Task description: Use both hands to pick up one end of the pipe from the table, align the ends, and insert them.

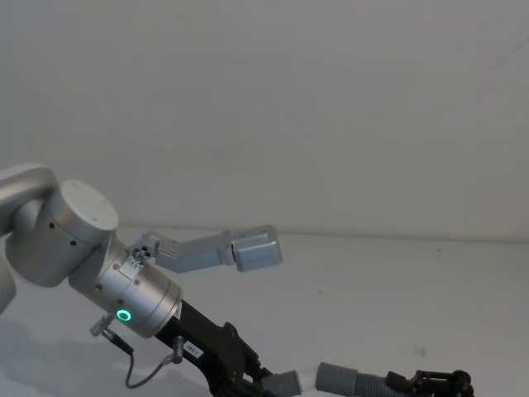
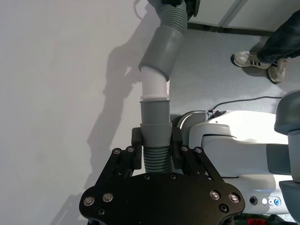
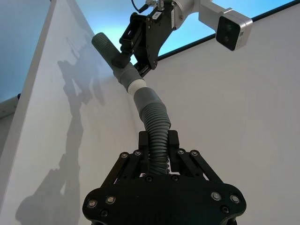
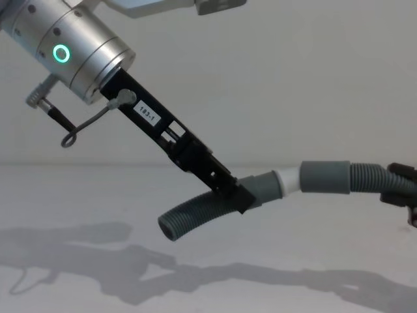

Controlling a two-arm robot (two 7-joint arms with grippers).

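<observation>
Above the white worktop (image 4: 78, 274), the left gripper (image 4: 236, 193) is pinching one hose piece (image 4: 195, 218) in its jaws, its white tip (image 4: 287, 180) entering the wider cuff (image 4: 324, 177) of the second hose piece (image 3: 157, 126), which the right gripper (image 3: 159, 140) is clamping.

In the head view the bottom edge cuts off the left hand (image 1: 263, 387) at its fingers and most of the right hand (image 1: 434, 385) — neither grip can be judged there. In the chest view the right hand (image 4: 404, 186) is cropped by the right edge, so only a dark sliver of it shows around the corrugated hose (image 4: 371, 177). The white tip (image 4: 290, 179) runs into the wider cuff (image 4: 324, 176); how deep it sits is hidden inside the cuff. In the left wrist view the left hand's body covers the lower hose (image 2: 157, 159) behind the jaws — and a person's legs (image 2: 258, 63) are cut off by the right edge.
</observation>
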